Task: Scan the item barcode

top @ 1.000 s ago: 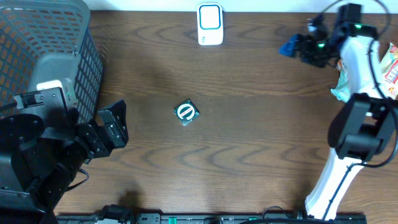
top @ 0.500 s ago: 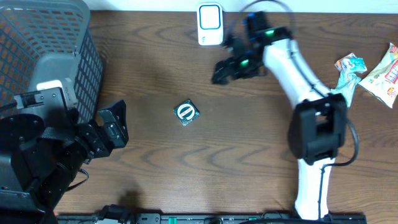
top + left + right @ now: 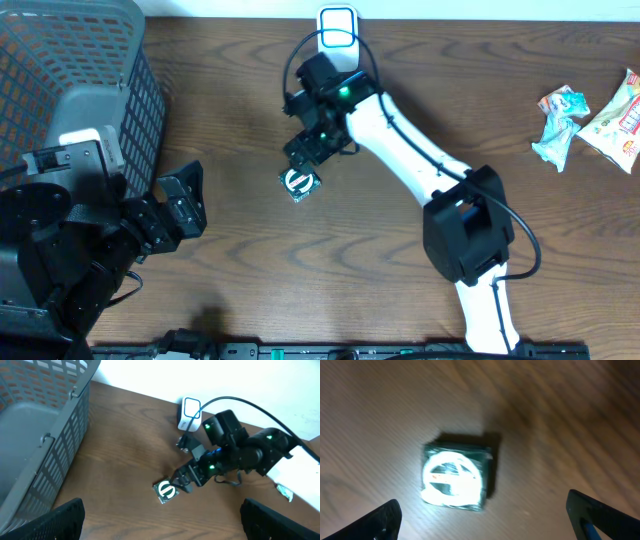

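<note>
Found the square green packet flat on the desk, just at 6 o'clock of the right fingers, spread wide and empty above it, no long axis evident, with the left fingers, likewise wide, well apart at 9 o'clock

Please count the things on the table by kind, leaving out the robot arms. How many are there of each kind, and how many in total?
grey basket: 1
white scanner: 1
small green box: 1
snack packets: 2
Total: 5
</note>
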Robot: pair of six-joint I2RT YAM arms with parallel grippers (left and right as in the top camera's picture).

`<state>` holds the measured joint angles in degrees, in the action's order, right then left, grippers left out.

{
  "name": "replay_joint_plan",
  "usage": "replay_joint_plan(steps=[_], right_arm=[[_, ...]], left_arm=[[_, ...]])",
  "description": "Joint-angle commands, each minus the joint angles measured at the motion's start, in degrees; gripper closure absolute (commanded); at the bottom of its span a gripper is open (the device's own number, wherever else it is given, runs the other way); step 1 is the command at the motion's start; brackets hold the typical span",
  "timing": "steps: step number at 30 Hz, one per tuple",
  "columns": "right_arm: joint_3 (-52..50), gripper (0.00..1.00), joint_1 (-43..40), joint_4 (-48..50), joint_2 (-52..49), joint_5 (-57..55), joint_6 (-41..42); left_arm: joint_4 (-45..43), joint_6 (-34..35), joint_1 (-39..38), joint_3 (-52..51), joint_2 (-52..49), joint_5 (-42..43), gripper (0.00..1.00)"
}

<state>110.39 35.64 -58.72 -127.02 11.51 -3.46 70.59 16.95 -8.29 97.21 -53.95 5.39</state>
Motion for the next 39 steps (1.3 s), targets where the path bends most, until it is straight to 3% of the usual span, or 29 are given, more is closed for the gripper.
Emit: replay_joint_plan(steps=[1,6,10,18,25,37,39], right_arm=[[-0.6,0.01,1.7,2.1,1.0,-1.4,10.1],[-0.6,0.24,3.7,7.6,1.0,-3.8,19.8],[-0.6,0.6,5.1,9.5,1.0,-8.4,29.0],[-0.6,0.88,9.0,13.7,-1.2,-13.7,34.1],[-0.6,0.99,10.1,11.9,-5.6,-15.7,37.3],[-0.6,0.98,9.7,2.4,-5.6,-20.0,37.1],[-0.6,0.94,9.5,2.6,-5.0,-20.0,35.4]], left_arm=[[0.1,0.5,0.2,0.4,0.0,-0.7,0.02],[0.1,0.5,0.2,0.4,0.0,-0.7,0.02],[0.1,0.5,0.2,0.4,0.0,-0.7,0.02],[0.1,0.5,0.2,0.4,0.0,-0.7,0.02],[0.1,0.5,0.2,0.4,0.0,-0.7,0.02],[0.1,0.5,0.2,0.4,0.0,-0.7,0.02],[0.1,0.5,0.2,0.4,0.0,-0.7,0.02]])
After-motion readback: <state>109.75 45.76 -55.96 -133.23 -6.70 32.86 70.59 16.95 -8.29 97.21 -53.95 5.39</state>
